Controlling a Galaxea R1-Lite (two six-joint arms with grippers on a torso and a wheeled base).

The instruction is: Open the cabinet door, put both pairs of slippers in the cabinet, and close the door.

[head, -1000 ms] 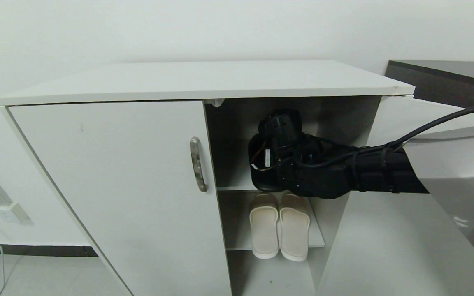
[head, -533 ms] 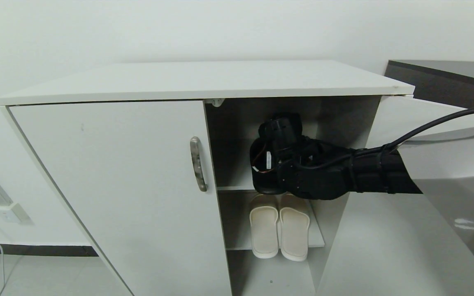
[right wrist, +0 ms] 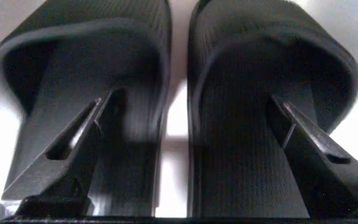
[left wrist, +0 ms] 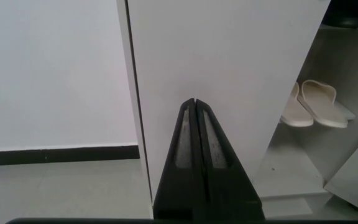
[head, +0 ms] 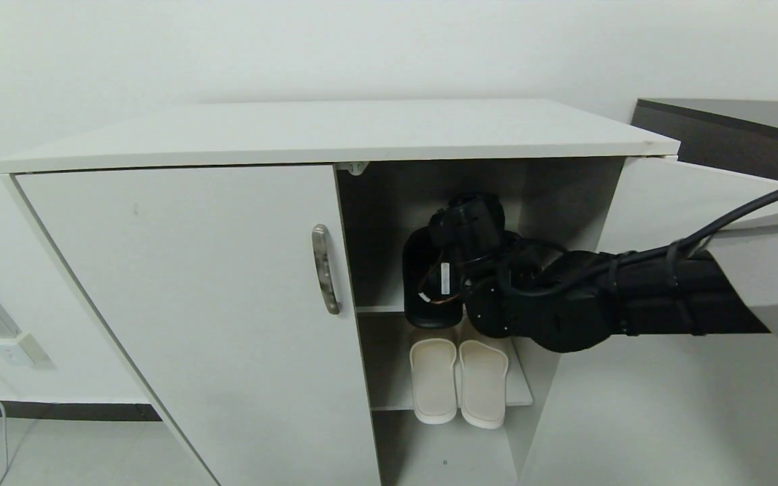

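Right claw (right wrist: pixel 185 102) stands apart, a finger over each of the black slippers (right wrist: pixel 260 50) — the pair lies just beneath it on the upper shelf (head: pixel 379 309), seemingly released; left claw (left wrist: pixel 194 106) is pressed together

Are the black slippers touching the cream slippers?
Apart. Left wrist view shows the cream slippers well below the black slippers, with open space between.

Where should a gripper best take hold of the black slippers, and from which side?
Probably as a pair: one finger under each strap of the black slippers, entering from the open heel end. They lie side by side, and both arched straps gape toward the right gripper.
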